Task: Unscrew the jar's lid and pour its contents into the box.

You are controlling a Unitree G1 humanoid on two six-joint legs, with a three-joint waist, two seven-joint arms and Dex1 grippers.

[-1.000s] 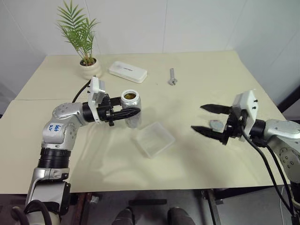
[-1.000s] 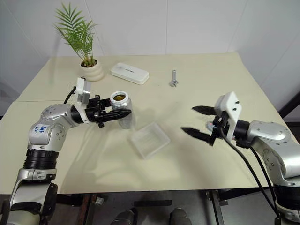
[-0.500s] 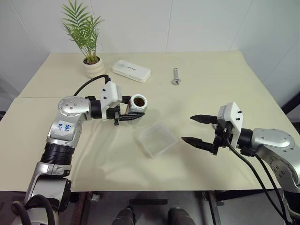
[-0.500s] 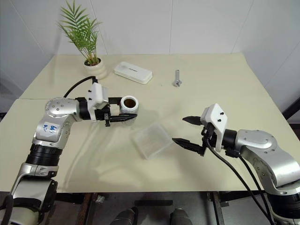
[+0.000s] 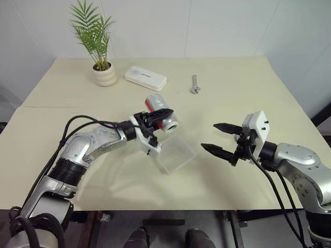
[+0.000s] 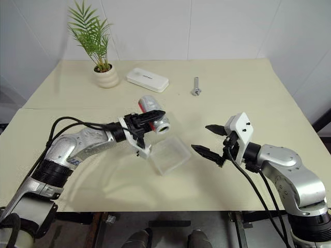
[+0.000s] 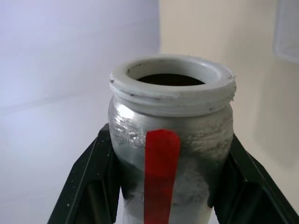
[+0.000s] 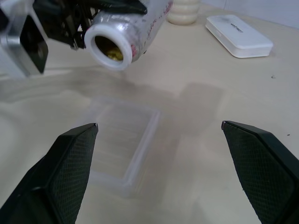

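The left claw (image 5: 155,114) grips the lidless jar (image 5: 159,111) tipped on its side, mouth aimed over the clear box (image 5: 173,152) on the bench (image 5: 232,93) so its golden contents (image 8: 111,52) can spill in, while the right claw (image 5: 221,139) waits open, empty, beside the box.

The silvery jar (image 5: 159,112) (red stripe along its side) is lying tipped on its side, lidless, above the box (image 5: 173,153). Golden-brown contents (image 8: 112,52) are sitting inside its white mouth. The clear box is resting on the tabletop (image 5: 232,93).
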